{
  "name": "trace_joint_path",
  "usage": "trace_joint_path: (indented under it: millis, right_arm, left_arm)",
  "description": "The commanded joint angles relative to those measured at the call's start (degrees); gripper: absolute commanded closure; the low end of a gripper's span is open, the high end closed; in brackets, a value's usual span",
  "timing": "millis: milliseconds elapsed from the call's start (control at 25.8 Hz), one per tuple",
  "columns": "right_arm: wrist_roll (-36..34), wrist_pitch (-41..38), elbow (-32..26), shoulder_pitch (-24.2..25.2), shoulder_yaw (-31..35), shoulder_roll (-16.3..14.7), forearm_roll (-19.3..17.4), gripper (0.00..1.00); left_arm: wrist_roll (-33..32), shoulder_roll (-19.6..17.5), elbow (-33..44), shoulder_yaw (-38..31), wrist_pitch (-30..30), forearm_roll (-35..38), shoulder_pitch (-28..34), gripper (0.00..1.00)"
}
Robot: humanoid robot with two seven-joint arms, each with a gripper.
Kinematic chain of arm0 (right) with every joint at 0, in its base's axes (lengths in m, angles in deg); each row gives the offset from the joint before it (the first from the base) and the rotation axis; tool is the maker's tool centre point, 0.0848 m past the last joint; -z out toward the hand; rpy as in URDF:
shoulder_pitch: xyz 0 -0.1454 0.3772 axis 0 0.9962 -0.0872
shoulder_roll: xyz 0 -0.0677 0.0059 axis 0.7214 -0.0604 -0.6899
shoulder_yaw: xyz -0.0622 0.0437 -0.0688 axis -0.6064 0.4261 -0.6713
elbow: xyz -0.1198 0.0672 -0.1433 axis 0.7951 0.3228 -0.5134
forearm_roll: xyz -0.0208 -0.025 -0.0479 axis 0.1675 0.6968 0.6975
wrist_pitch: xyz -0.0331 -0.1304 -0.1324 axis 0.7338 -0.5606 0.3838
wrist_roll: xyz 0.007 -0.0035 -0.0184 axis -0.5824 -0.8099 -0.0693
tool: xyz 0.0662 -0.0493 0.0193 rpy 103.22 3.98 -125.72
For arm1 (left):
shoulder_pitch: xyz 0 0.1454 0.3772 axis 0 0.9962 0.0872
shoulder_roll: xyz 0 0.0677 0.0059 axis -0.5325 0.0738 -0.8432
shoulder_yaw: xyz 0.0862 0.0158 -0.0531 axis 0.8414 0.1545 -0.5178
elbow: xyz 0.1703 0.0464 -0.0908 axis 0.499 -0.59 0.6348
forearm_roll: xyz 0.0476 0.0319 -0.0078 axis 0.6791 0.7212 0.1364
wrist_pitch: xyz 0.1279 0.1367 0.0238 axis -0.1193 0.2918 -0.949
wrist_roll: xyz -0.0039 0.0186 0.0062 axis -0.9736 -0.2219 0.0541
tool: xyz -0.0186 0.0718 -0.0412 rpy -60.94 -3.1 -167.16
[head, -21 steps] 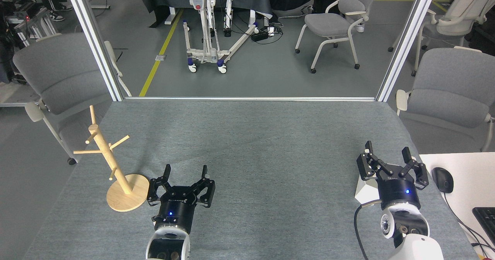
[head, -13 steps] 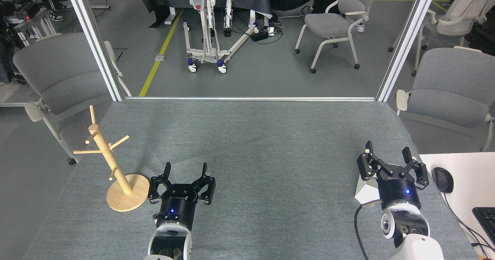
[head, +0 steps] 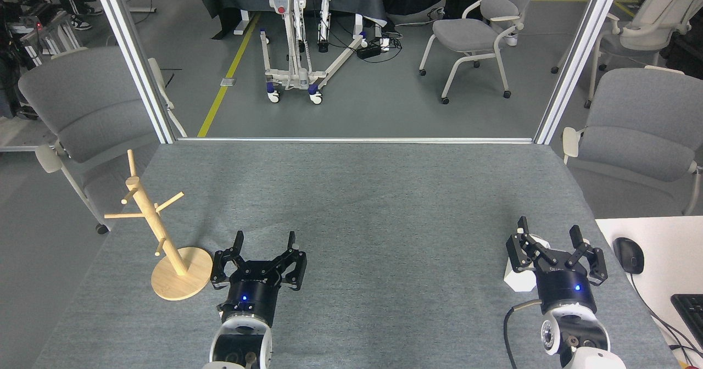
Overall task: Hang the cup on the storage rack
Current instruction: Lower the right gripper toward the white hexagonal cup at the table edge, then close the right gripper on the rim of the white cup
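Grey table (head: 357, 204) | both tools open: left tool (head: 264, 238), right tool (head: 548, 234) over cup (head: 518, 280) | tool lettering unreadable

Grey felt table (head: 357, 204). Storage rack (head: 159, 231), light wood, upright on round base, near-left w/ pegs bare. Left gripper (head: 264, 242) just right of base, jaws spread, nothing held. Right gripper (head: 549, 237) near-right, jaws spread over white cup (head: 519, 278), cup partly hidden behind gripper. Mouse (head: 628, 255) on white desk, far right.
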Motion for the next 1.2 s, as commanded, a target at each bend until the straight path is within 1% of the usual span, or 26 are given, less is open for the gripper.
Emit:
trace_joint_path:
  millis: [0,77,194,349,504,620,775,1162]
  right_arm:
    - [-0.1,-0.6,1.3,1.6,0.1,-0.7,0.1,0.0]
    - [-0.1,-0.2,2.4,1.6,0.1,-1.2,0.0,0.0]
    - [-0.1,0.0,2.8,1.7,0.3,-1.2,0.1,0.0]
    - [-1.0,-0.8,3.0,4.8,2.5,-1.1,0.2,0.0]
    - [-6.8,-2.1,3.6,6.6,2.6,-1.0,0.3,0.0]
    - [-9.0,-2.1,6.1,7.7,2.6,-1.3,0.6,0.0]
    - [-9.0,-1.6,10.5,6.9,2.5,-1.5,0.8,0.0]
    - [-8.6,-1.5,17.8,1.1,0.9,-1.6,1.9,0.0]
  left_arm:
    - [-1.0,0.0,0.1,0.0,0.0,0.0,0.0,0.01]
    - [-1.0,0.0,0.2,0.0,0.0,0.0,0.1,0.01]
    - [-1.1,0.0,0.1,0.0,0.1,0.0,0.1,0.01]
    - [-1.1,-0.1,0.0,0.1,0.1,0.0,0.1,0.01]
    - [-1.1,-0.1,-0.3,0.1,0.2,0.0,0.1,0.01]
    - [-1.1,-0.1,-0.4,0.0,0.2,0.0,0.1,0.01]
    - [-1.1,-0.1,-0.6,0.0,0.3,0.0,0.1,0.01]
    - [-1.1,0.0,-1.0,-0.2,0.4,-0.1,0.1,0.01]
